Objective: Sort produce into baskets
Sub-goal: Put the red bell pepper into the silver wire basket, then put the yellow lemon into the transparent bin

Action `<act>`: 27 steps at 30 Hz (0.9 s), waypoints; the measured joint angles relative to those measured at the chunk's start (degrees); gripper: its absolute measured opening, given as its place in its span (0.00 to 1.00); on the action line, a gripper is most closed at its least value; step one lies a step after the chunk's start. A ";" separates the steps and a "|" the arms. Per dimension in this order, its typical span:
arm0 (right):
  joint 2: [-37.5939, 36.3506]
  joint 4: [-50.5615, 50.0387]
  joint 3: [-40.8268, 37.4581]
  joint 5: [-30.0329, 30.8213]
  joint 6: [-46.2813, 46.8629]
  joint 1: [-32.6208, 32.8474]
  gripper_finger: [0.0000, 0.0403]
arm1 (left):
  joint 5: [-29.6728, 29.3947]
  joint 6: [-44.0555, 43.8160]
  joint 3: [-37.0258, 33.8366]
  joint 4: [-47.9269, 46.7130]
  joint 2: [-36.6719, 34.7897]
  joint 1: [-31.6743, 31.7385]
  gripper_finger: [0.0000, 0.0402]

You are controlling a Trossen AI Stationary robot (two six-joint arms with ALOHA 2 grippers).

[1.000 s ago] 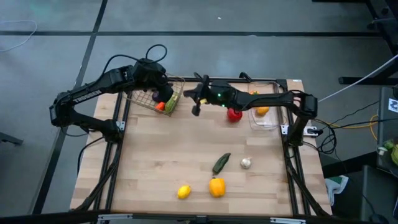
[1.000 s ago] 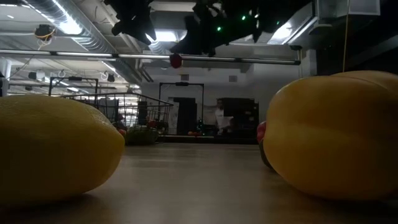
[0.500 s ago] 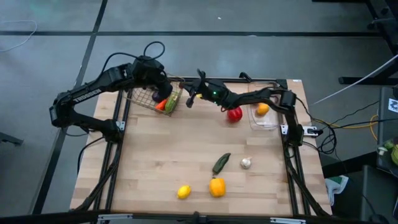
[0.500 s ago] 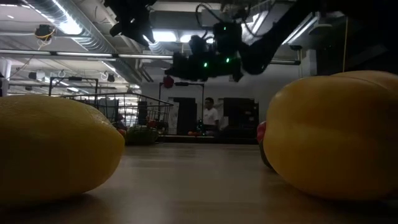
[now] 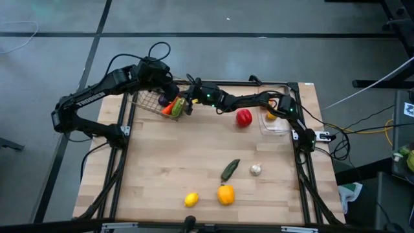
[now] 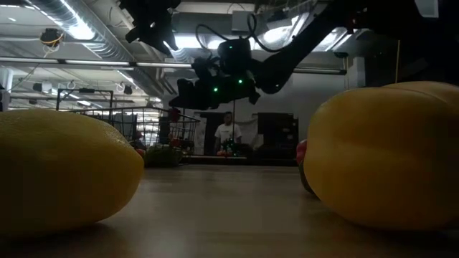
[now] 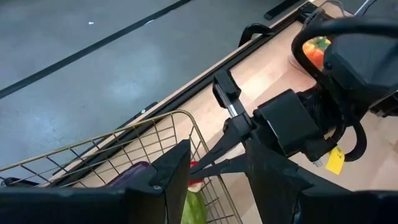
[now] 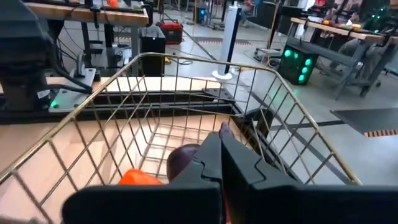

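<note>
The dark wire basket (image 5: 150, 103) stands at the table's far left, with orange (image 8: 140, 177), purple (image 8: 183, 158) and green (image 7: 193, 208) produce in it. My right gripper (image 5: 186, 102) reaches level across the far side to the basket's right rim and is shut on a small red piece (image 6: 172, 113). My left gripper (image 5: 169, 94) hovers open above the basket with nothing between its fingers. A clear bin (image 5: 279, 126) at the far right holds an orange piece (image 5: 272, 115). A red fruit (image 5: 244, 117) lies beside the bin. My right gripper pinches the small red piece (image 7: 196, 168) at its fingertips. The fingers come about level from the table's right. The piece is clear of the table, at the height of the basket's rim (image 8: 205, 59). Which part of it is pinched, the fingers hide.
Near the front edge lie a lemon (image 5: 191, 199), a yellow-orange pepper (image 5: 226, 194), a green vegetable (image 5: 229, 169) and a white garlic bulb (image 5: 256, 169). A person (image 6: 228, 136) stands in the room beyond the table.
My right gripper has gone toward the table's left edge and down, from the far middle to the wire basket's right rim. It has stayed shut and has carried the small red piece along.
</note>
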 joint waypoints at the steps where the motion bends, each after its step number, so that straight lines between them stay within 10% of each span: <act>1: 0.00 -0.55 0.20 0.18 0.00 0.00 0.00 | 0.00 0.00 0.00 0.00 0.00 0.00 0.37; 27: -0.41 -3.28 0.35 -1.52 0.00 0.04 0.27 | 0.02 -0.04 0.00 -0.09 0.00 -0.04 0.37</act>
